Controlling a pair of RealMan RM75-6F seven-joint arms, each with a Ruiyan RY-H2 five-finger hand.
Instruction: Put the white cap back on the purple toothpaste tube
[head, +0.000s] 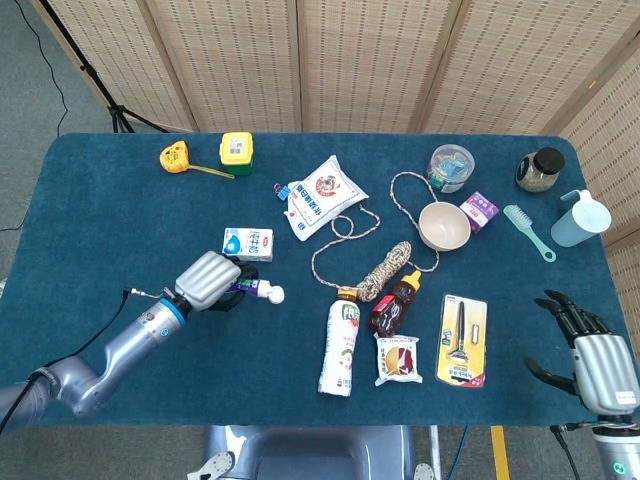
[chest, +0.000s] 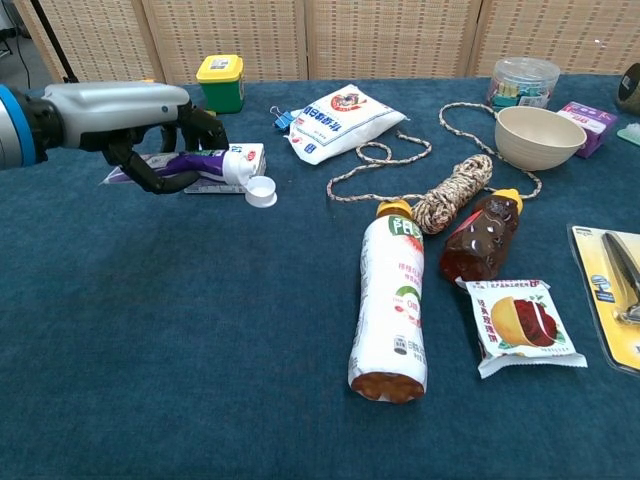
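I have the purple toothpaste tube (chest: 190, 163) wrapped in my left hand (chest: 150, 125), held above the worktop (chest: 200, 330), its white cap (chest: 260, 190) hanging open at the nozzle (apparently hinged), so next I must press it shut with my spread, empty right hand (head: 590, 350).

Clutter across a blue table (head: 100, 230).
Tape measure (head: 174, 158) and yellow-lidded tub (head: 236, 148) sit at the back left; a white bag (head: 322, 194) lies mid-table, rope (head: 383, 268) coils beside a bowl (head: 444, 226), and a bottle (head: 341, 345), honey bear (head: 394, 304) and snack packet (head: 398, 360) lie near the front.
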